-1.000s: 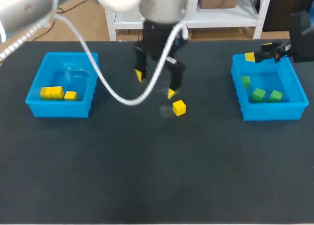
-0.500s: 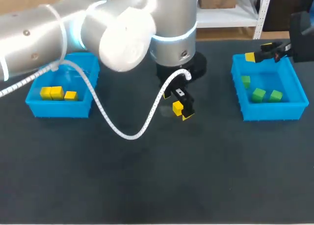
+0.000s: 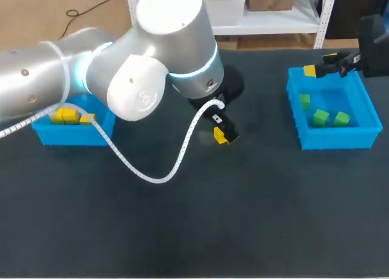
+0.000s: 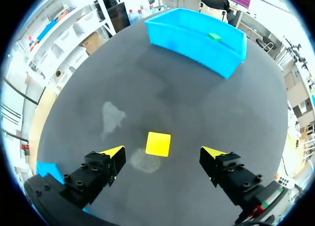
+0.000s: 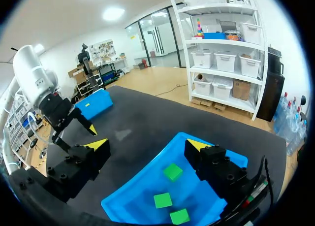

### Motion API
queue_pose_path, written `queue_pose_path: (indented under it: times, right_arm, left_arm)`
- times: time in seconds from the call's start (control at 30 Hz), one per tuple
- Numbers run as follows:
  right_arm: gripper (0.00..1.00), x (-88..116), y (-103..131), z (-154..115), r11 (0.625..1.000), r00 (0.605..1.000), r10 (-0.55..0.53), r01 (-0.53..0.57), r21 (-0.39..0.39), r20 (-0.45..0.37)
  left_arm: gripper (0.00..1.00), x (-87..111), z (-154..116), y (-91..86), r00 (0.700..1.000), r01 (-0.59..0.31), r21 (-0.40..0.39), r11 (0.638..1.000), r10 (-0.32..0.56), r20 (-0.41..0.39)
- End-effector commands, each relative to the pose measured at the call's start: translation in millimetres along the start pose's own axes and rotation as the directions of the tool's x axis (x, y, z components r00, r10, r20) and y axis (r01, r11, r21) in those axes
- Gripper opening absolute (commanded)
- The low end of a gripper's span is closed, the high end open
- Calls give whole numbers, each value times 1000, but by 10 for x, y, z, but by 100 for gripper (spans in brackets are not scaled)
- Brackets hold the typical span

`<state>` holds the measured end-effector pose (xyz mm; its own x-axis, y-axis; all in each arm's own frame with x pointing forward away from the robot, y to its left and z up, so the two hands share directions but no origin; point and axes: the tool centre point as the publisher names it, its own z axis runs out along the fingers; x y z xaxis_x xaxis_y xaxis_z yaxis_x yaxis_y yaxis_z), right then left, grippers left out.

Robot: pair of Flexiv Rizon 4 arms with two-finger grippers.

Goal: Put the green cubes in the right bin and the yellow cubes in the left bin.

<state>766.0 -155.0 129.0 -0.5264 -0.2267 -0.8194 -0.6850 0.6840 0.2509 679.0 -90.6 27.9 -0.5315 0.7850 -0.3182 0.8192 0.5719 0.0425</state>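
Straddling the yellow cube (image 3: 220,135) near the head view's centre, the left gripper (image 4: 163,152) stands wide open and empty; it should lower squarely, then pinch opposite flat faces.

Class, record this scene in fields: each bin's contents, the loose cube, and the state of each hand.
left bin: three yellow cubes in view
right bin: three green cubes
loose yellow cube: on the table, between the two bins
left hand: open, a finger on each side of the loose cube, neither touching it
right hand: open, empty, over the right bin
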Motion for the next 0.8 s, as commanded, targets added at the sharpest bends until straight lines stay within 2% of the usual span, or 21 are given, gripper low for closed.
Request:
queue_pose_path:
  times: [0.03, 0.2, 0.43, 0.47, 0.5, 0.53, 0.57, 0.6, 0.8]
  right_arm:
    - [100, 3, 2, -10, 1000, 1000, -1, 1, -1, 1]
    - [100, 3, 2, -10, 1000, 1000, -1, 1, -1, 1]
    - [100, 3, 2, -10, 1000, 1000, -1, 1, -1, 1]
    - [100, 3, 2, -10, 1000, 1000, -1, 1, -1, 1]
    - [100, 3, 2, -10, 1000, 1000, -1, 1, -1, 1]
    - [100, 3, 2, -10, 1000, 1000, -1, 1, -1, 1]
    - [100, 3, 2, -10, 1000, 1000, -1, 1, -1, 1]
    - [100, 3, 2, -10, 1000, 1000, -1, 1, -1, 1]
    - [100, 3, 2, -10, 1000, 1000, -1, 1, -1, 1]
  left_arm:
    - [100, -19, 90, 0, 1000, -8, 2, 1000, 8, -10]
    - [100, -11, 177, -22, 999, -17, -2, 1000, 17, -28]
    - [100, -25, 384, 43, 999, 3, -20, 1000, -3, -46]
    - [89, -28, 407, 57, 999, 9, -33, 999, -11, -50]
    - [50, -31, 426, 65, 999, 9, -36, 999, -11, -49]
    - [35, -34, 444, 75, 999, 21, -43, 999, -23, -44]
    - [6, -35, 464, 90, 998, 34, -53, 998, -36, -43]
    - [0, -36, 482, 103, 998, 38, -62, 997, -40, -38]
    - [0, -12, 506, 143, 996, 85, -90, 992, -85, -1]
